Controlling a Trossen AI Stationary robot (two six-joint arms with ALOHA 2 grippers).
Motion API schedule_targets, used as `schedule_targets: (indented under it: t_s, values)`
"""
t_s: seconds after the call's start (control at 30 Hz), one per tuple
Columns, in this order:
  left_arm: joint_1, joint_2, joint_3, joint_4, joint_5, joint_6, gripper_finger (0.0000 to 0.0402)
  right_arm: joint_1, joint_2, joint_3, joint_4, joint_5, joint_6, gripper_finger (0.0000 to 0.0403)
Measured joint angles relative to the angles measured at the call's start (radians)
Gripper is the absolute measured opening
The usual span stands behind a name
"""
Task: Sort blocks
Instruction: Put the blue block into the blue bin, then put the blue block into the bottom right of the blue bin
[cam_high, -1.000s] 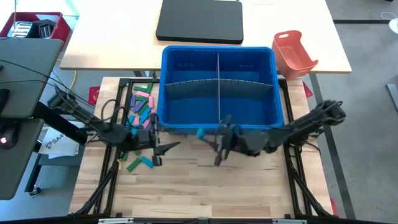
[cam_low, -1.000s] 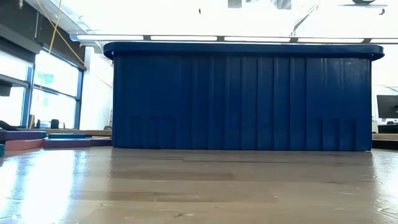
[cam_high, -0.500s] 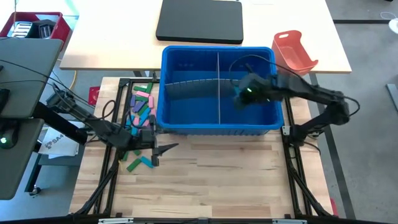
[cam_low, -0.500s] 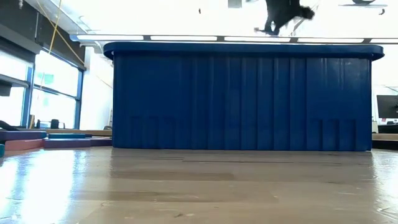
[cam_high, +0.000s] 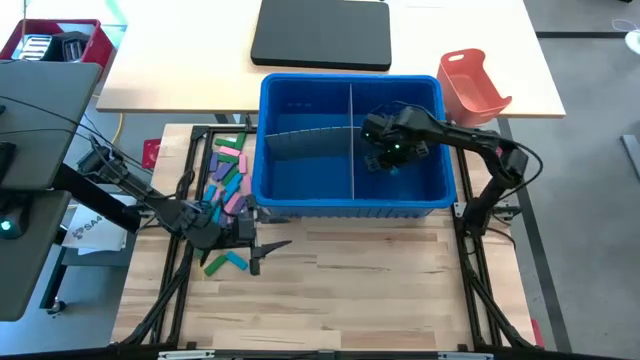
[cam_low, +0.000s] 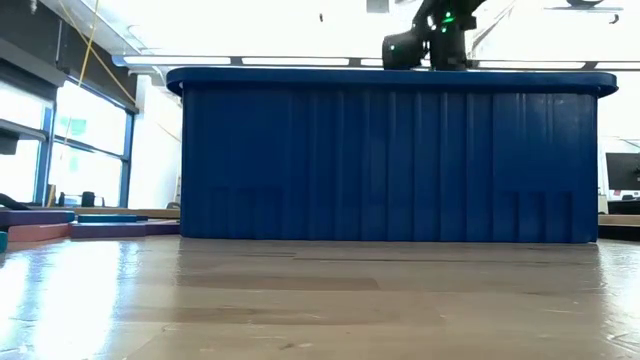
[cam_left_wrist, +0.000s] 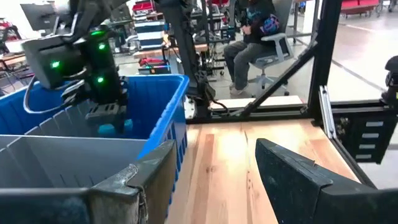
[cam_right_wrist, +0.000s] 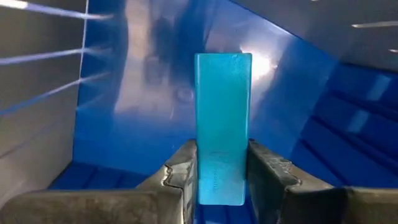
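Right gripper (cam_high: 392, 160) clenched on light-blue block (cam_right_wrist: 222, 124) inside blue bin (cam_high: 300, 100), right compartment, at one o'clock of table; left gripper (cam_high: 262, 250) released, at eight o'clock beside loose blocks (cam_high: 226, 170).

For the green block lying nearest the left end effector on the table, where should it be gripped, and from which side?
Judging from the high view, grip the green block across its narrow width at mid-length, coming straight down. It lies flat on the table, slightly apart from the pile, so its long edges look free.
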Motion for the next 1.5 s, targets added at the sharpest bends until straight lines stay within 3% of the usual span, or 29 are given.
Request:
schedule_targets:
  t_s: [0.4, 0.73, 1.07, 1.27, 1.5]
  values:
    - [-0.002, 0.016, 0.000, -0.007, 0.001, 0.000, 0.0211, -0.045, 0.043, -0.206, 0.173, -0.013, -0.033, 0.0097]
    - [-0.001, 0.016, 0.000, -0.006, -0.008, 0.000, 0.0211, -0.063, 0.043, -0.405, 0.444, -0.092, -0.027, 0.0112]
    - [0.000, 0.016, 0.000, -0.002, -0.029, 0.001, 0.0211, -0.063, 0.039, -0.407, 0.450, -0.084, -0.134, 0.0168]
    - [0.000, 0.016, 0.000, 0.026, -0.031, 0.000, 0.0211, -0.060, -0.054, -0.371, 0.442, -0.046, -0.170, 0.0206]
    - [0.000, 0.015, 0.000, 0.030, -0.035, 0.001, 0.0211, -0.022, -0.270, -0.367, 0.432, 0.033, -0.166, 0.0212]
